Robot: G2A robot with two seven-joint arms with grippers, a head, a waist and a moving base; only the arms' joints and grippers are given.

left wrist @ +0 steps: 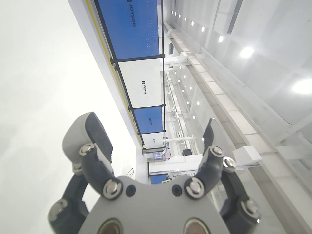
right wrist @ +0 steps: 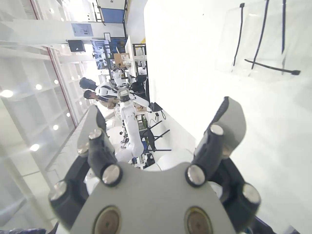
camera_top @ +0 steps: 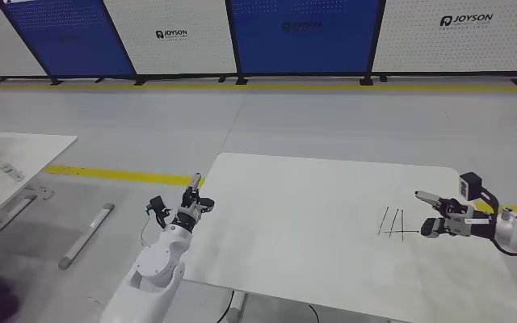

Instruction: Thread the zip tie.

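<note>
Several black zip ties (camera_top: 393, 223) lie on the white table (camera_top: 307, 210) near its right side. Three are parallel (right wrist: 262, 29) and one (right wrist: 270, 67) lies across their tails; all rest on a clear sheet (right wrist: 226, 47). My right gripper (camera_top: 422, 215) (right wrist: 163, 118) hovers just right of the ties, open, nothing between its fingers. At the table's left edge, far from the ties, my left gripper (camera_top: 200, 192) (left wrist: 153, 132) is also open and holds nothing. The ties (left wrist: 130, 171) appear tiny in the left wrist view.
The wide middle of the table is bare white surface. Beyond its far edge runs a yellow floor line (camera_top: 121, 174) and blue and white partition panels (camera_top: 307, 36). Another white table (camera_top: 24, 157) stands off to the left.
</note>
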